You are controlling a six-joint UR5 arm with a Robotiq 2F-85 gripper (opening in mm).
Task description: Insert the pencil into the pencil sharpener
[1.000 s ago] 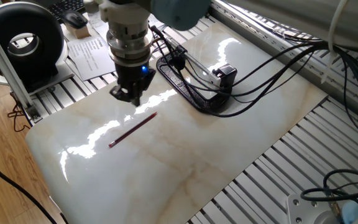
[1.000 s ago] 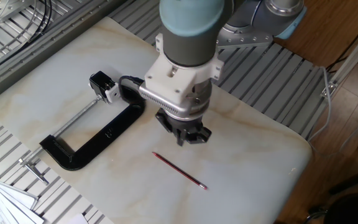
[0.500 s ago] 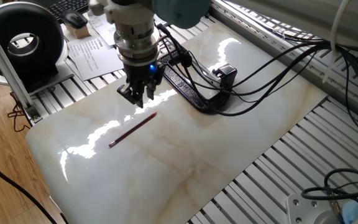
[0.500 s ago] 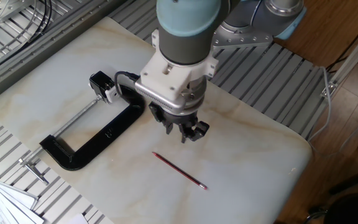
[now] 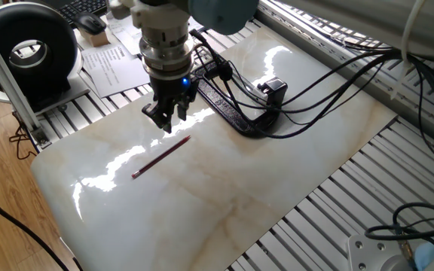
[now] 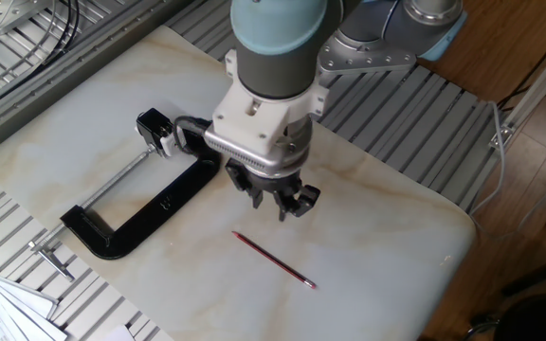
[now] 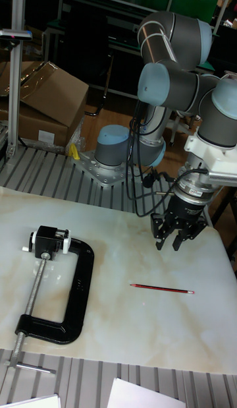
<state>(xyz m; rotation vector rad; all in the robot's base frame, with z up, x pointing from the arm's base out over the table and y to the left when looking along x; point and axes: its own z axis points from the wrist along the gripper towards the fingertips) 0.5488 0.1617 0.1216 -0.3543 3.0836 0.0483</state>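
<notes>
Nothing is done yet: the thin dark-red pencil (image 7: 161, 289) lies ungrasped beside the big black C-clamp (image 7: 66, 296), and the parted, empty black two-finger gripper (image 7: 172, 242) hovers above it.

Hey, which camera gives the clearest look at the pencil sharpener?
The tall fixed view: the pencil sharpener faces the camera unobstructed, held at the top of the black clamp. The other fixed view shows it smaller, near the clamp's screw. In one fixed view it sits among cables, mostly dark.
</notes>
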